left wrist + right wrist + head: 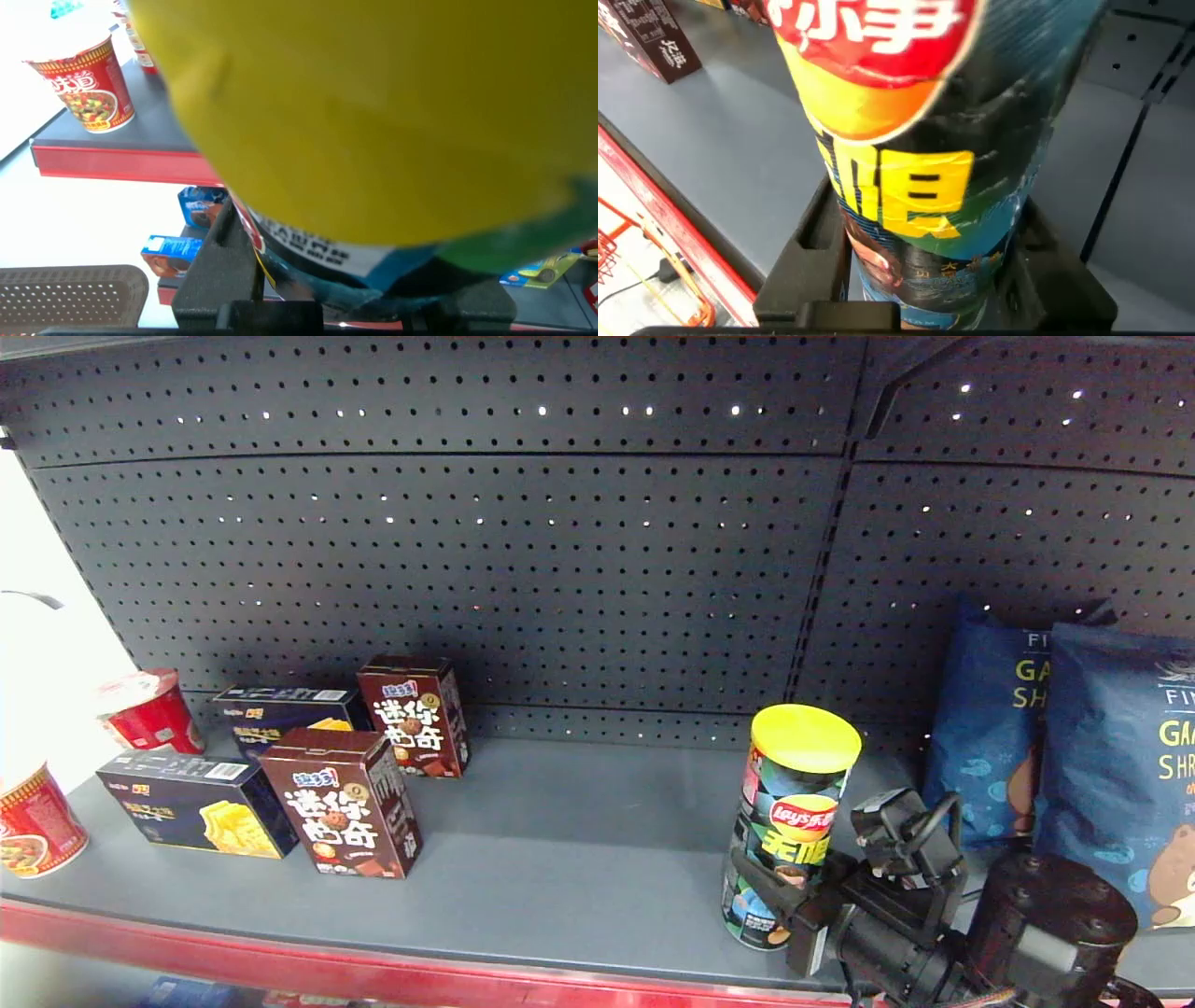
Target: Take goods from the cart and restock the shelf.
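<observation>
Grey shelf (560,859) with pegboard back (467,569): right pincer (775,896) clamps upright chip can (794,821) near front edge; yellow lid, red-and-yellow logo, yellow characters on label. Left pincer (346,299) grips second can (374,112), also yellow-lidded.

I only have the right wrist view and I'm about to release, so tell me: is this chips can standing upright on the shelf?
Observer: Yes. In the head view the chips can stands upright, and its base looks set on the grey shelf near the front edge.
Operator: Anything close on its right?
Observer: Two blue snack bags stand farther back, apart from the can.
Operator: And the left arm?
Observer: The left gripper holds a second can with a yellow lid.
</observation>
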Motion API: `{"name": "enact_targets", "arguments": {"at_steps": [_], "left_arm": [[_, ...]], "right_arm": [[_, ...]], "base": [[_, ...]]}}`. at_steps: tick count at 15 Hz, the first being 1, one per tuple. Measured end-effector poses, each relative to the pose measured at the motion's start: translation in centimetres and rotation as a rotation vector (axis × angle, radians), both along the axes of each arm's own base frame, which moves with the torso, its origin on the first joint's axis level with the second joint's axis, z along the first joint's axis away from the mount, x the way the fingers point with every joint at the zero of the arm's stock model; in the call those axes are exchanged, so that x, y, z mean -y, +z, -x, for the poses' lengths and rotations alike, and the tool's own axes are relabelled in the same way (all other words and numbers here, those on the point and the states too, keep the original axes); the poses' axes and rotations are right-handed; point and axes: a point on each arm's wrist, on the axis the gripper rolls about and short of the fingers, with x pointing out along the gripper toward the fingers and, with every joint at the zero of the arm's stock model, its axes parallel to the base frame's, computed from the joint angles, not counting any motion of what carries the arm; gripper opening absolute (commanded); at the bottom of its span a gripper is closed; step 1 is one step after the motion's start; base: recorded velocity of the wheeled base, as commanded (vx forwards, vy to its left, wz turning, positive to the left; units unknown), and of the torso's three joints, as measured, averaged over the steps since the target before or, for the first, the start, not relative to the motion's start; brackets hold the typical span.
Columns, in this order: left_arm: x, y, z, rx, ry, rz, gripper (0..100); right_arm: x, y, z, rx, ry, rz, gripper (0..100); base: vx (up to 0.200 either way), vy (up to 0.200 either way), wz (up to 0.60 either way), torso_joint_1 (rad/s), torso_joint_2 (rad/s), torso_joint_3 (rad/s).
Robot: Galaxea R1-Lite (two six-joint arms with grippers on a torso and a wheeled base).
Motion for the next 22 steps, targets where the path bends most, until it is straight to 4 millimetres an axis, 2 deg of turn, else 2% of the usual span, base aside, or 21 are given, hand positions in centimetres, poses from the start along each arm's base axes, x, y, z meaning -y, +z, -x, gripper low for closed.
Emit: {"name": "enact_targets", "arguments": {"at_steps": [4, 9, 14, 17, 22], "left_arm": [[0.0, -0.1, 0.0, -0.003, 0.000, 0.000, 0], [0.0, -0.4, -0.1, -0.014, 0.001, 0.018, 0], [0.0, -0.4, -0.1, -0.013, 0.001, 0.019, 0], [0.0, -0.4, -0.1, -0.011, 0.001, 0.019, 0], [0.0, -0.5, -0.2, -0.015, 0.001, 0.019, 0]], "right_arm": [[0.0, -0.4, 0.1, -0.017, -0.003, 0.020, 100], [1.1, 0.1, 1.5, -0.002, 0.006, 0.037, 100], [4.1, 2.4, 4.5, 0.077, -0.037, 0.015, 100], [5.0, 3.6, 5.1, 0.150, -0.057, 0.004, 100], [5.7, 4.5, 5.6, 0.211, -0.061, 0.002, 100]], "base": [[0.000, 0.000, 0.00, 0.000, 0.00, 0.000], [0.000, 0.000, 0.00, 0.000, 0.00, 0.000], [0.000, 0.000, 0.00, 0.000, 0.00, 0.000], [0.000, 0.000, 0.00, 0.000, 0.00, 0.000], [0.000, 0.000, 0.00, 0.000, 0.00, 0.000]]}}
